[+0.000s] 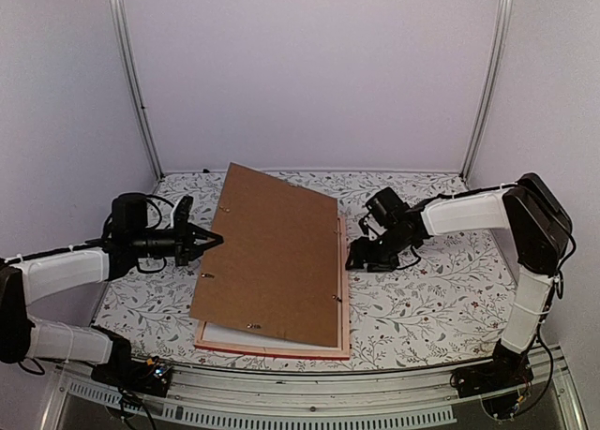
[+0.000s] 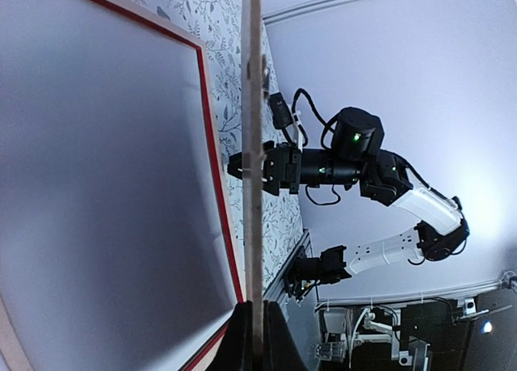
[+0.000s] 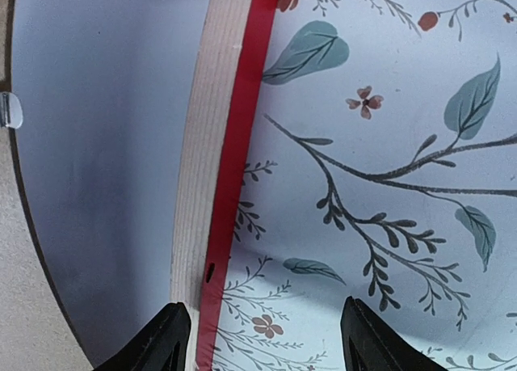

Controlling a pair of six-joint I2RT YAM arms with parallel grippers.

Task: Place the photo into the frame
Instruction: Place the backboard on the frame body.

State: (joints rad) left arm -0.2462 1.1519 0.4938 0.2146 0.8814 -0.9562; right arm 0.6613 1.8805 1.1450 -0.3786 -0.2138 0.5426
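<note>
Left end effector (image 2: 257,339) clenched on the backing board (image 1: 272,252); beneath, probably the photo (image 2: 97,193), white back up, inside the face-down frame (image 1: 344,308) on the desk (image 1: 422,299). Thin, light, bendy: lift by an edge. Right end effector (image 3: 265,339) released beside the rail.

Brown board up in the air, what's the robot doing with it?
The left gripper is shut on the left edge of the brown backing board, holding it tilted up over the frame, which lies back side up on the flowery table. The right gripper is open, low at the frame's right rail. A white sheet shows inside the frame, under the board.
</note>
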